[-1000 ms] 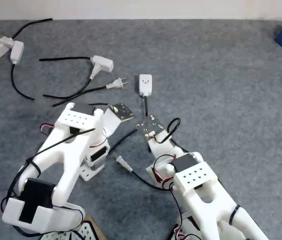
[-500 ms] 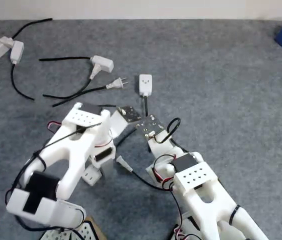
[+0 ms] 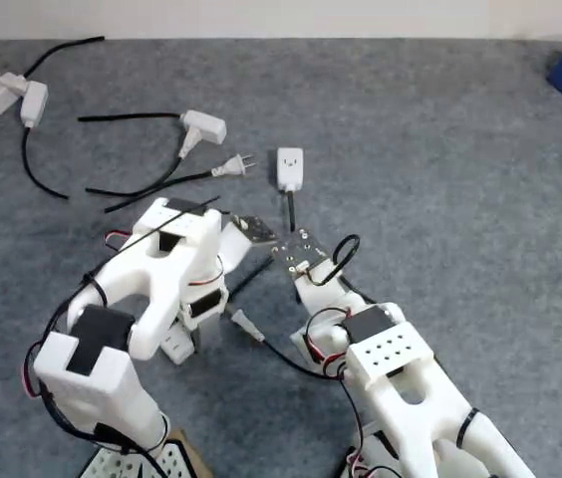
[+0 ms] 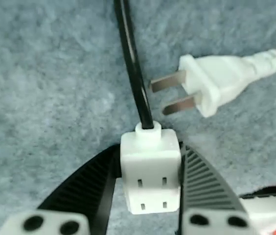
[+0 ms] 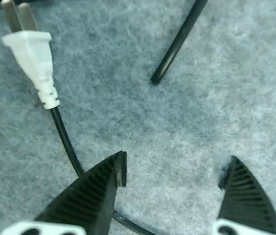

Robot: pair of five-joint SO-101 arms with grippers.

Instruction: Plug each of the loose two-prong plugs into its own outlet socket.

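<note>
One outlet socket [image 4: 150, 171] between left fingers [image 4: 89, 188]

The setting appears to be a robotics lab or test bench rather than a home. A white robot arm [image 3: 156, 284] and a second arm [image 3: 391, 363] with exposed wiring [image 3: 313, 351] stand at a table covered in grey felt [image 3: 480, 219]. A loose plug [image 3: 233, 165] and a socket [image 3: 289, 167] lie there on short black cord [image 3: 290, 211].
</note>
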